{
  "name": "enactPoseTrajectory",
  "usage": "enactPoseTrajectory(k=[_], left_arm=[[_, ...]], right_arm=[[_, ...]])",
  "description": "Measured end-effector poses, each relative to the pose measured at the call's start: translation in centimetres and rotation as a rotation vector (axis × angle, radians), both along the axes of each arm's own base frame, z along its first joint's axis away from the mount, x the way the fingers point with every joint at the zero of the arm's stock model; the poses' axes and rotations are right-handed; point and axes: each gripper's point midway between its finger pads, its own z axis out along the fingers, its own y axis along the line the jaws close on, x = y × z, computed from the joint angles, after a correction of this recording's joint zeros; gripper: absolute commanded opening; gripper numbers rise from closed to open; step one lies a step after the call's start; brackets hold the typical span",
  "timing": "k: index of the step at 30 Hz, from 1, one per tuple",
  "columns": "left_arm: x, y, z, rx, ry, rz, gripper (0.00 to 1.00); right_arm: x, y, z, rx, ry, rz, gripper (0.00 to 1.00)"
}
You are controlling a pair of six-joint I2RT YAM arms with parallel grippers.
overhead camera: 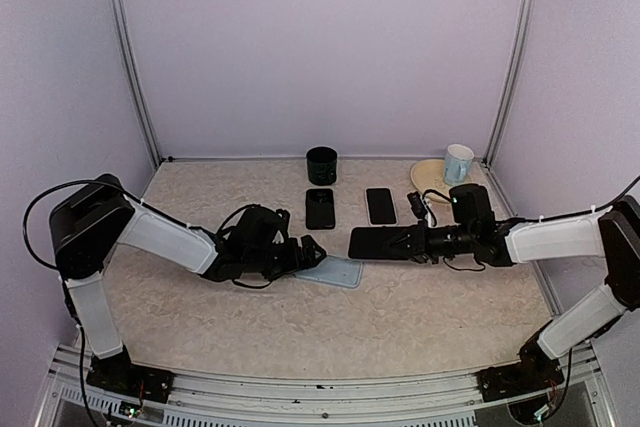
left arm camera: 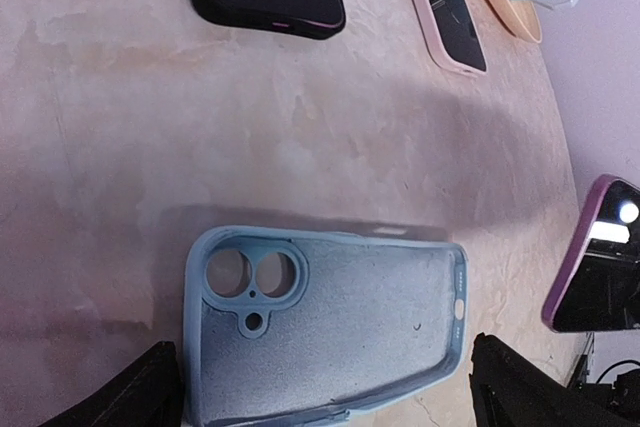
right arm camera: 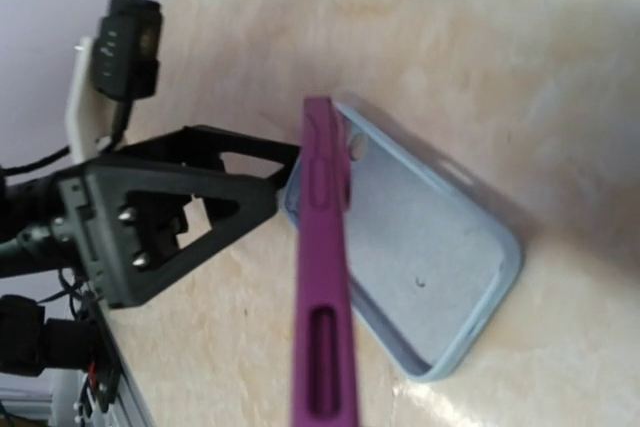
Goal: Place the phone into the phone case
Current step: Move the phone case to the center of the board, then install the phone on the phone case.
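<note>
On the left, our left jaws are wide open, one on each side of the end of the light blue phone case [overhead camera: 335, 272]. The case lies flat on the surface [overhead camera: 200, 317] with its open side up. Just to its right is the phone [overhead camera: 375, 243], dark with a purple edge. Our right jaws are shut tight on it, and its free end reaches the case. At the back, from left to right, we see a black cup [overhead camera: 322, 164], a black phone [overhead camera: 320, 207], another phone [overhead camera: 380, 205] and a mug [overhead camera: 459, 162] on a plate [overhead camera: 428, 174].
</note>
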Motion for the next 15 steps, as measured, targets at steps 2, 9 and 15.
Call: enactPoseTrajectory(k=[2,9,15], left_arm=[[-0.5,-0.4,0.0,-0.011,0.005,-0.012,0.97],[-1.0,-0.7,0.1,-0.031,0.004,-0.019,0.97],[-0.8,0.2,0.1,-0.032,0.007,0.001,0.97]], right_arm=[[-0.2,0.2,-0.6,-0.002,0.025,0.007,0.00],[0.1,1.4,-1.5,0.010,0.088,0.048,0.00],[0.7,2.9,-1.9,0.029,0.128,0.086,0.00]])
